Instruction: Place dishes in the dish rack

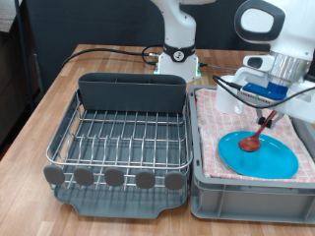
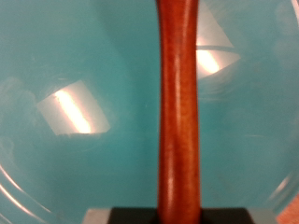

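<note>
Gripping the wooden spoon (image 1: 258, 132) by its handle, the pincer (image 1: 269, 111) hangs at the frame's right above the blue plate (image 1: 258, 154) in the cloth-lined bin (image 1: 246, 192); the dish rack (image 1: 123, 147) sits centre-left.

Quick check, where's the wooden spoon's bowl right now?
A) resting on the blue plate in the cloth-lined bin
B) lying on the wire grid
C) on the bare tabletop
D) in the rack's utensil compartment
A: in the exterior view the wooden spoon stands tilted with its bowl on the blue plate, handle running up to the gripper; the dish rack holds no dishes.
</note>
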`<act>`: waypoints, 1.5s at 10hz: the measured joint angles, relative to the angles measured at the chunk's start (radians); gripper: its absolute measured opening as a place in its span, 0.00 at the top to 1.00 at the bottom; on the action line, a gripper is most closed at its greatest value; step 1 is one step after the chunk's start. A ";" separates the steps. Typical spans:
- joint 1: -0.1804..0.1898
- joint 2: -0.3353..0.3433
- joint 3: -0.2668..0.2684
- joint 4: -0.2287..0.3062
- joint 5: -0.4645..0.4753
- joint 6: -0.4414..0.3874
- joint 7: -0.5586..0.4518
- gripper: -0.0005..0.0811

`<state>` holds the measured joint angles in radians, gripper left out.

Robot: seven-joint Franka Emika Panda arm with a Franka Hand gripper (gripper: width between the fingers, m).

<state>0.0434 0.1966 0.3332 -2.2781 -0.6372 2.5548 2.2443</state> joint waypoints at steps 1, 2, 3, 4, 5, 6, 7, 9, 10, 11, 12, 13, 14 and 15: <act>-0.003 -0.039 0.000 -0.019 0.044 -0.022 -0.014 0.88; -0.004 -0.078 0.000 -0.038 0.085 -0.053 -0.017 0.88; -0.004 -0.117 0.000 -0.058 0.132 -0.086 -0.010 0.88; -0.004 -0.155 -0.001 -0.079 0.178 -0.120 0.013 0.88; -0.004 -0.193 -0.003 -0.104 0.210 -0.133 0.029 0.88; -0.003 -0.236 -0.004 -0.140 0.230 -0.134 0.043 0.88; -0.003 -0.233 -0.004 -0.138 0.227 -0.134 0.041 0.88; -0.007 -0.245 -0.017 -0.148 0.223 -0.144 0.084 0.88; -0.011 -0.270 -0.028 -0.172 0.229 -0.150 0.111 0.88; -0.013 -0.302 -0.041 -0.203 0.244 -0.152 0.137 0.88; -0.014 -0.334 -0.054 -0.238 0.264 -0.152 0.160 0.88; -0.014 -0.365 -0.068 -0.272 0.288 -0.150 0.175 0.88; -0.014 -0.397 -0.083 -0.307 0.310 -0.148 0.181 0.88; -0.014 -0.427 -0.099 -0.340 0.326 -0.150 0.184 0.88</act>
<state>0.0291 -0.2307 0.2338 -2.6177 -0.3114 2.4048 2.4287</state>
